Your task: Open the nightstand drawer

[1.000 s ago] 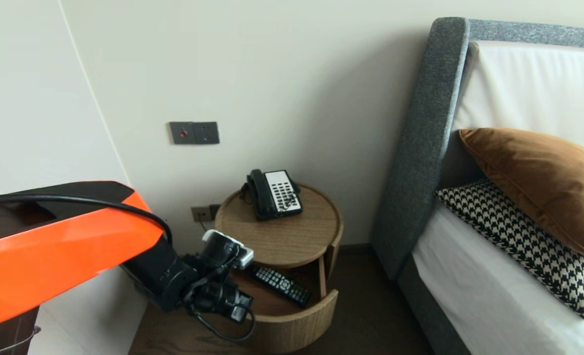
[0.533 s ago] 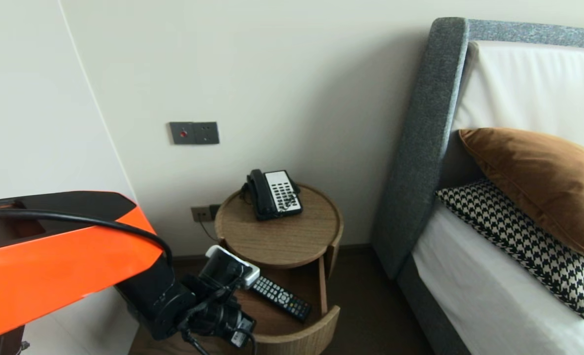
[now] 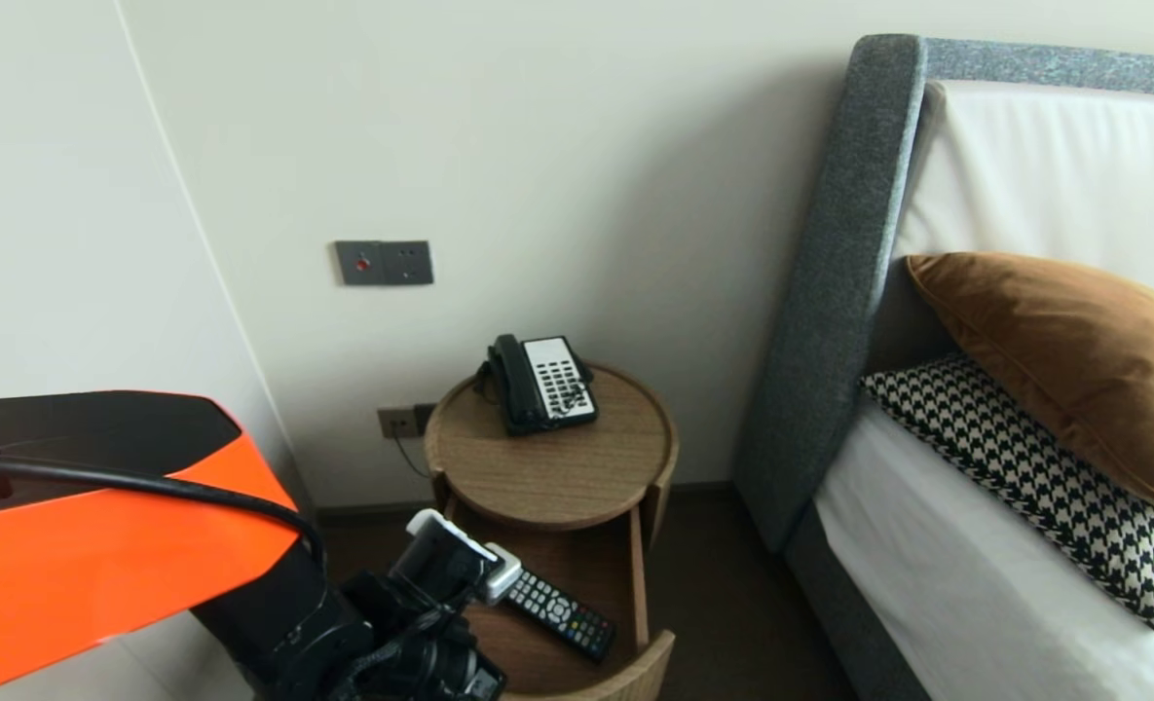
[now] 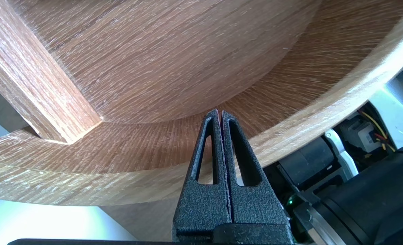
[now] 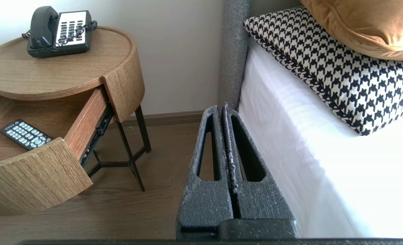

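1. Two claws show, each with its fingers pressed together and holding nothing.
2. The left claw sits inside the open drawer, its closed tips close against the inner face of the curved front wall. Whether they touch the wood I cannot tell.
3. In the head view the left arm's orange cover fills the lower left of the frame, and its wrist reaches the drawer's left end at the bottom edge.
4. The drawer stands pulled out from under the round wooden table, in the lower middle of the frame.
5. A black remote lies flat and slanted on the drawer floor, just right of the wrist.
6. A black-and-white telephone rests at the back of the table top.
7. The right claw hangs over the wooden floor between table and bed, touching nothing.
8. On the bed, at the right of the frame, a brown pillow lies over a houndstooth pillow.
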Tool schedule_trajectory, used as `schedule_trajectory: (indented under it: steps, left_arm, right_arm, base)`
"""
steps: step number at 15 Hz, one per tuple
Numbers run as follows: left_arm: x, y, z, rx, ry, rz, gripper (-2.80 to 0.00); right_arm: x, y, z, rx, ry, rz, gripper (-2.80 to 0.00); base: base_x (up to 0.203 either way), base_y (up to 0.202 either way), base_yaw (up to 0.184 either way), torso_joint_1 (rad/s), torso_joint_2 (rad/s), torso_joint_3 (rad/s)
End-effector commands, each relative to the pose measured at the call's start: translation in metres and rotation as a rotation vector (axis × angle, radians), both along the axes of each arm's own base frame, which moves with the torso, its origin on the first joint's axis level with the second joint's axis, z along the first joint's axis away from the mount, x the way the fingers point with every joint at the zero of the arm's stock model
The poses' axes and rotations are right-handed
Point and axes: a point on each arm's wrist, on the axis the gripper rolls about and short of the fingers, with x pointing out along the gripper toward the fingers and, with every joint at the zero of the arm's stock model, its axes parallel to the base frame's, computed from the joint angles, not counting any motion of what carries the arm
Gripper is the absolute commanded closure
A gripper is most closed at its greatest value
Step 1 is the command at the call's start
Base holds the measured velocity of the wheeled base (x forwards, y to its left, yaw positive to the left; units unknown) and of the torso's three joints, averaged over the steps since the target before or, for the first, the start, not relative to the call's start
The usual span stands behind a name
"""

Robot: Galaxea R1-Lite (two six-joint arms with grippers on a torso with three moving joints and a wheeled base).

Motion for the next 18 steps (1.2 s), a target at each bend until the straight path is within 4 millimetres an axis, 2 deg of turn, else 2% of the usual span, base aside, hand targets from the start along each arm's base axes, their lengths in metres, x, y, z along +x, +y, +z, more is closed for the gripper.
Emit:
schedule_trajectory:
  steps: [1, 7, 10, 13, 15, 18]
  left_arm:
    - [-0.004, 0.0, 0.0, 0.002, 0.006, -0.008, 0.0]
    - [0.0, 0.001, 0.005, -0.015, -0.019, 0.011, 0.0]
    - [0.013, 0.015, 0.019, -0.045, -0.068, 0.075, 0.0]
    - [0.038, 0.038, 0.048, -0.103, -0.162, 0.179, 0.0]
    - [0.056, 0.049, 0.084, -0.175, -0.27, 0.23, 0.0]
    - [0.064, 0.055, 0.129, -0.236, -0.353, 0.247, 0.0]
  right_arm:
    - [0.0, 0.0, -0.001, 0.0, -0.004, 0.0, 0.0]
    - [0.0, 0.0, -0.001, 0.0, -0.004, 0.0, 0.0]
    - [0.0, 0.0, -0.001, 0.0, -0.004, 0.0, 0.0]
    - [0.0, 0.0, -0.001, 0.0, -0.004, 0.0, 0.0]
    - [0.0, 0.0, -0.001, 0.0, -0.004, 0.0, 0.0]
    - [0.0, 0.0, -0.001, 0.0, -0.004, 0.0, 0.0]
  base:
    - [0.0, 0.0, 0.0, 0.0, 0.0, 0.0]
    - [0.0, 0.0, 0.0, 0.0, 0.0, 0.0]
    - [0.0, 0.0, 0.0, 0.0, 0.0, 0.0]
    - [0.0, 0.0, 0.0, 0.0, 0.0, 0.0]
    - [0.0, 0.0, 0.0, 0.0, 0.0, 0.0]
    - [0.0, 0.0, 0.0, 0.0, 0.0, 0.0]
